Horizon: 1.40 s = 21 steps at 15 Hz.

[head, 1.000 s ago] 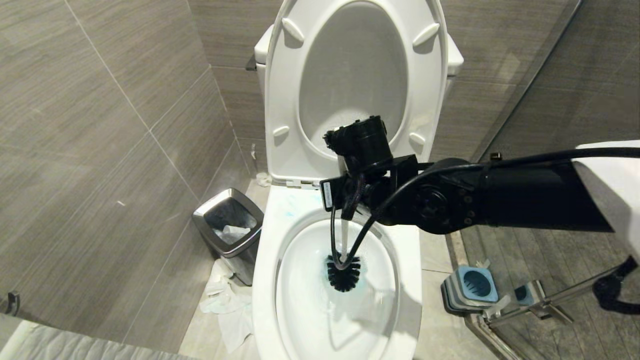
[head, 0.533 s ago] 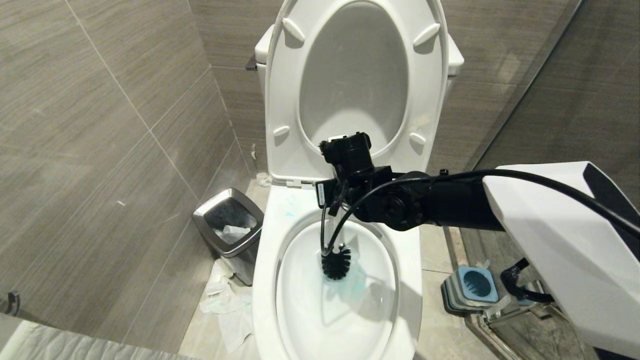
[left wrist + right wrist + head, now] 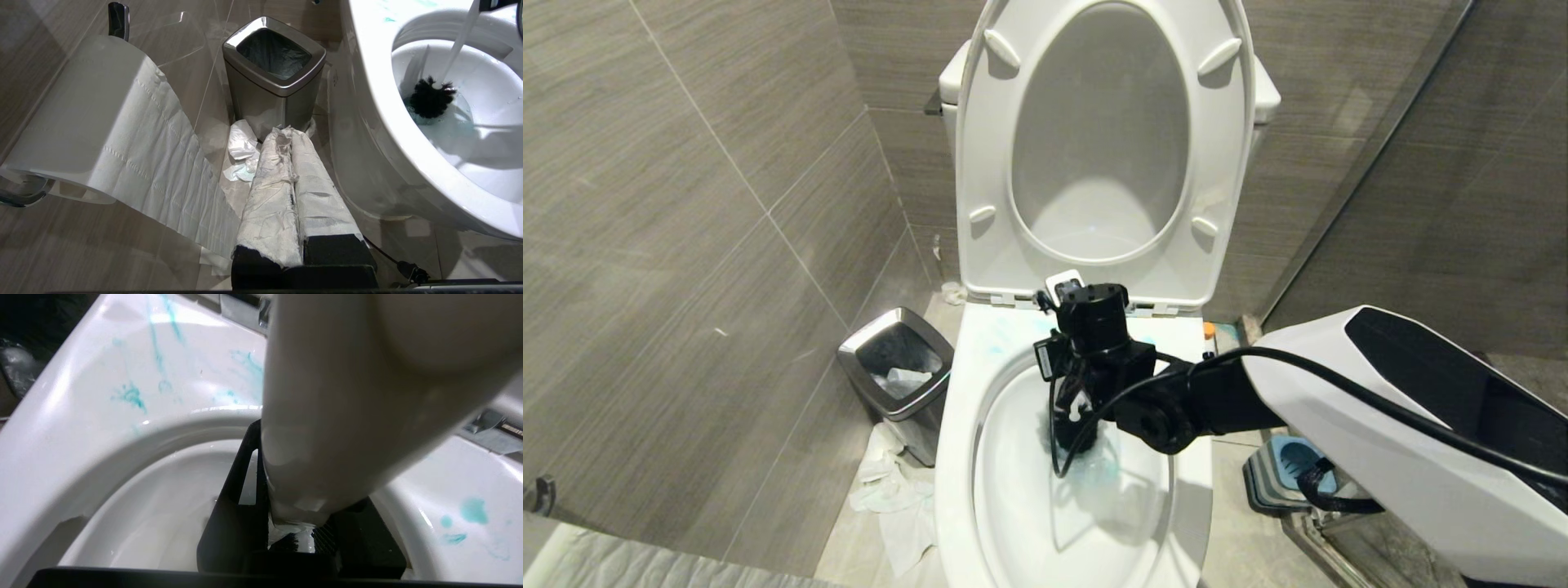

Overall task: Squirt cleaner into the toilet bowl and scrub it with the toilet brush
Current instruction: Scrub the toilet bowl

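Observation:
The white toilet bowl (image 3: 956,457) stands open, its seat and lid raised. My right gripper (image 3: 1086,392) hangs low over the back of the basin, shut on the toilet brush's white handle (image 3: 327,416), with the right gripper (image 3: 302,514) clamping the handle between its black fingers (image 3: 233,506). The black bristle head (image 3: 429,98) sits in the water at the bowl's back; the wrist mostly hides the bristle head (image 3: 1054,433) from the head camera. Cleaner shows as turquoise smears (image 3: 130,394) on the rim and a blue tint (image 3: 445,126) in the water. My left gripper (image 3: 286,132), its fingers wrapped in tissue, is parked shut beside the toilet.
A square steel-rimmed bin (image 3: 896,367) stands left of the toilet, with crumpled tissue (image 3: 890,490) on the floor beside it. A toilet paper roll (image 3: 81,122) hangs close to my left arm. The blue-and-grey brush holder (image 3: 1290,469) sits on the floor at the right, by a glass door.
My right arm has dropped and swung in over the bowl. The brush head has slid from the basin's middle toward its back left, and the wrist now covers most of it.

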### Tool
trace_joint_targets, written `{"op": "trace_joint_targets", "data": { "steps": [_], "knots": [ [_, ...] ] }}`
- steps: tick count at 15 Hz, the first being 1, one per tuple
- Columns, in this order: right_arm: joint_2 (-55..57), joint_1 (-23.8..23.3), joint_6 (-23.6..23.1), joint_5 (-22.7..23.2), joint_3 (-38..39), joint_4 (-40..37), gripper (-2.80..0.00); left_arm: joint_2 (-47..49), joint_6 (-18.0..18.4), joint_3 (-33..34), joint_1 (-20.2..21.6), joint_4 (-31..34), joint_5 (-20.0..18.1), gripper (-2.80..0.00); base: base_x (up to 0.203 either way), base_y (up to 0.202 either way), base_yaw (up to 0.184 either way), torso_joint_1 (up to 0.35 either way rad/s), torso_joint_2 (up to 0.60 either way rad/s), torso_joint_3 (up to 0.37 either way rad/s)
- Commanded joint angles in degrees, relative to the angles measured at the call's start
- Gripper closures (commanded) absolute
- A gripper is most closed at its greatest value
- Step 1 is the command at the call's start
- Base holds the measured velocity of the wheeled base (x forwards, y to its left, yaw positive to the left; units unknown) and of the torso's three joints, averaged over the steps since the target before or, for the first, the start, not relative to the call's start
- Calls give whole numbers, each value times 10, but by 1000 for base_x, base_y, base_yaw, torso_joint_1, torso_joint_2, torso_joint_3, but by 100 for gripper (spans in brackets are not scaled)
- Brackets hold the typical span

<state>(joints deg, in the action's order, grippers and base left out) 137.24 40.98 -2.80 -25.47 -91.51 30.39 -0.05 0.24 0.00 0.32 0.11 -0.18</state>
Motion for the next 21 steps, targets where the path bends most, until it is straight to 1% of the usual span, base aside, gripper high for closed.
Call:
{"op": "trace_joint_targets", "data": {
  "steps": [1,2,3,4,8,10,13,17,19,21],
  "knots": [
    [1,3,-6,-2,84,69,0,0,0,1,0,0,0,0,0,0,0,0,0,0],
    [-3,4,-10,-3,111,99,0,0,1,1,0,0,0,0,0,0,0,0,0,0],
    [-19,5,-16,-3,120,115,0,0,0,1,0,0,0,0,0,0,0,0,0,0],
    [-45,8,-21,-2,118,114,0,0,0,1,0,0,0,0,0,0,0,0,0,0],
    [-148,19,-34,1,110,63,0,0,0,1,0,0,0,0,0,0,0,0,0,0],
    [-165,24,-31,0,123,39,0,0,0,1,0,0,0,0,0,0,0,0,0,0],
    [-141,30,-15,0,134,40,0,0,0,1,0,0,0,0,0,0,0,0,0,0],
    [-74,31,-12,0,112,41,0,0,0,1,0,0,0,0,0,0,0,0,0,0],
    [-29,30,-12,-5,72,41,0,0,0,1,0,0,0,0,0,0,0,0,0,0],
    [4,30,-13,-28,25,41,0,0,1,1,0,0,0,0,0,0,0,0,0,0]
  ]
}}
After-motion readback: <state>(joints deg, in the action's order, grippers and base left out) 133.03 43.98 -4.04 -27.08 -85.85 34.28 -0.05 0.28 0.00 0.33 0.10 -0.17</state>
